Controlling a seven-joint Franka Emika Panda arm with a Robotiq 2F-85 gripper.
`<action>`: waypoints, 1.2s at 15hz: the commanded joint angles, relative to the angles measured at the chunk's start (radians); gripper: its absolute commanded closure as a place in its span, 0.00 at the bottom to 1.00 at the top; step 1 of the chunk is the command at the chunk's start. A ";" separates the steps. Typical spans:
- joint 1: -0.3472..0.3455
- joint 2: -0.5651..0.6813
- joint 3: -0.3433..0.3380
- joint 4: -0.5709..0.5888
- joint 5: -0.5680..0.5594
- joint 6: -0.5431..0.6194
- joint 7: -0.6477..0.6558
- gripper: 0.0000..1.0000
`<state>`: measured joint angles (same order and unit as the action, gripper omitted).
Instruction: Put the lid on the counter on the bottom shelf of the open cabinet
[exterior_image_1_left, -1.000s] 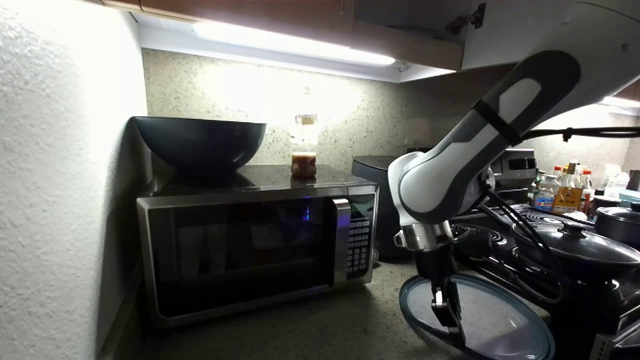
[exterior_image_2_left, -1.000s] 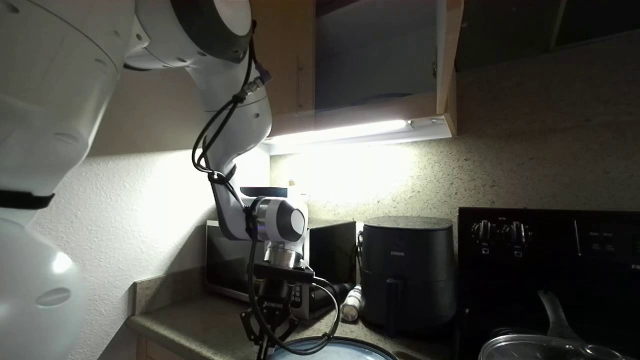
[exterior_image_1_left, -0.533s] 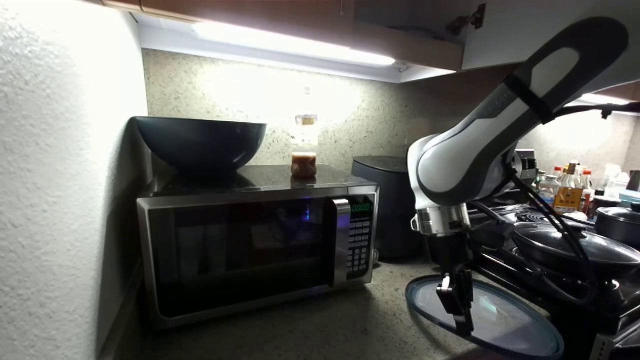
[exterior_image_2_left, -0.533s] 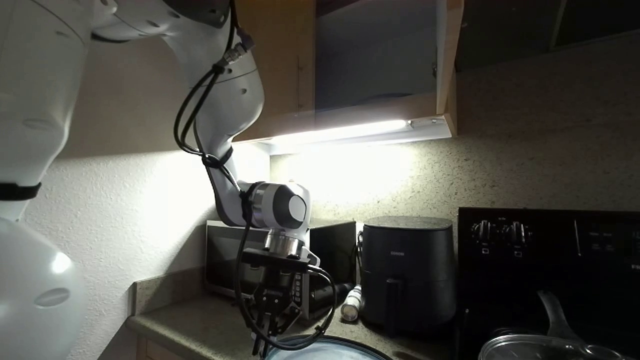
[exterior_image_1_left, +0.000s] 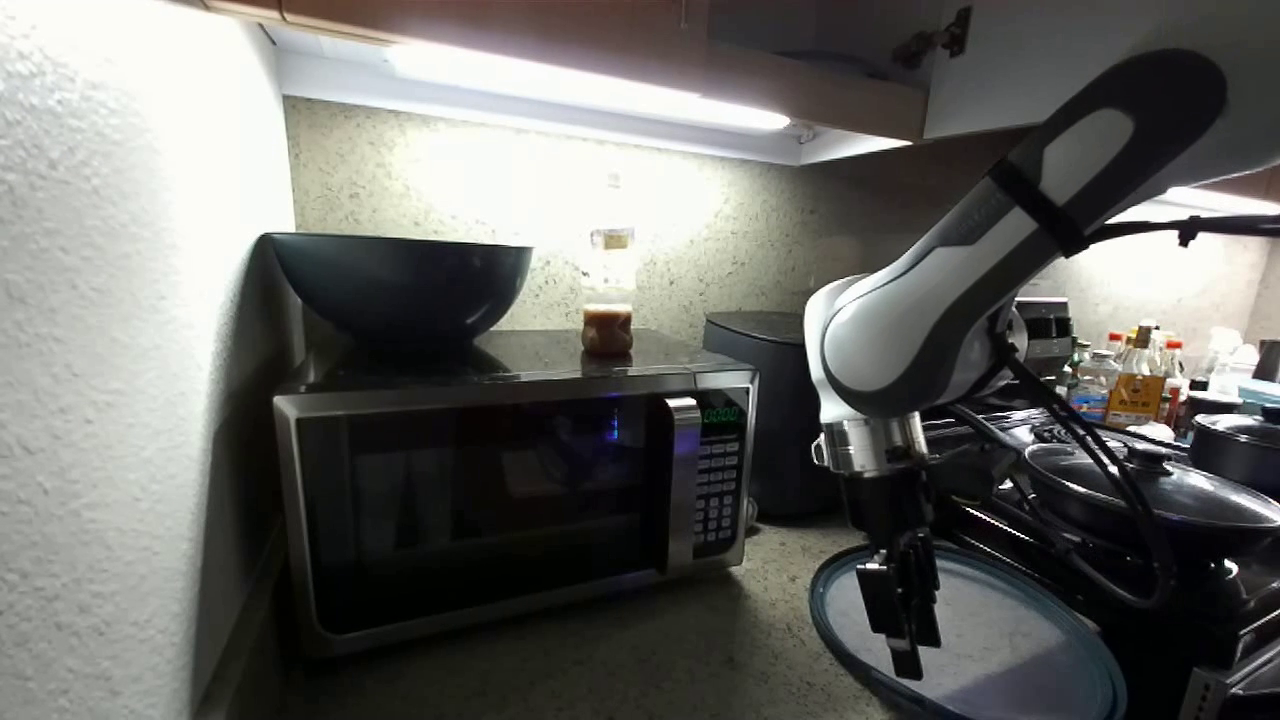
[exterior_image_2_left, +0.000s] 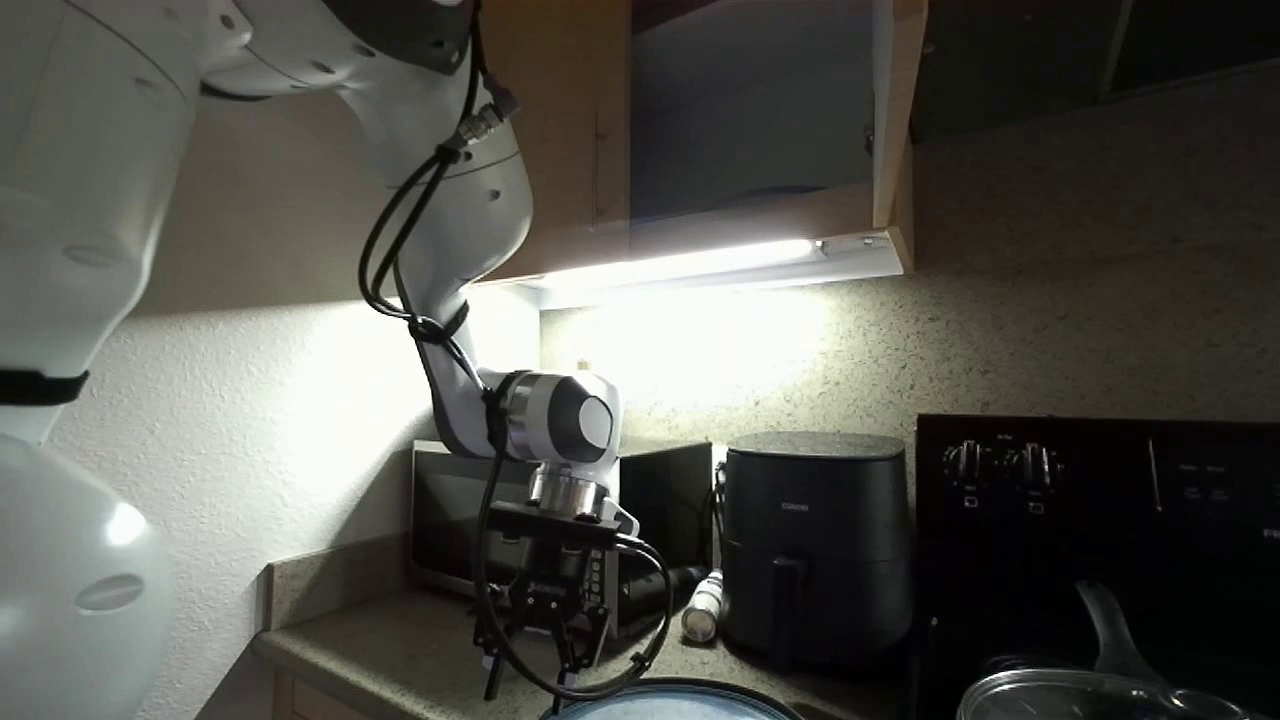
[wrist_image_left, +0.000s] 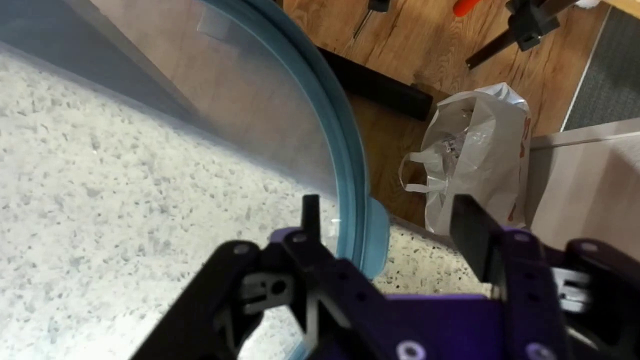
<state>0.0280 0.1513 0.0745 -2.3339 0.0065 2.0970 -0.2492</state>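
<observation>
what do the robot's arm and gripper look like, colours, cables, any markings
The arm is white with dark grey panels, a black strap and a silver collar at the wrist. Black cables run along it. The gripper is black, with two jointed fingers and a purple tint in the wrist view; its pale lettering is too small to read.

Glares around the strip light (exterior_image_1_left: 590, 85) at twelve o'clock in an exterior view, dims over the counter (exterior_image_1_left: 600, 660) at six; blurs the gripper (wrist_image_left: 390, 219) in the wrist view.
</observation>
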 joint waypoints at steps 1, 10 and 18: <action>0.010 0.053 -0.002 0.040 -0.025 0.012 0.006 0.02; 0.008 0.200 -0.001 0.151 -0.040 -0.015 0.000 0.00; -0.007 0.238 0.001 0.191 -0.030 -0.032 -0.031 0.33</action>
<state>0.0357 0.3796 0.0727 -2.1577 -0.0217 2.0802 -0.2506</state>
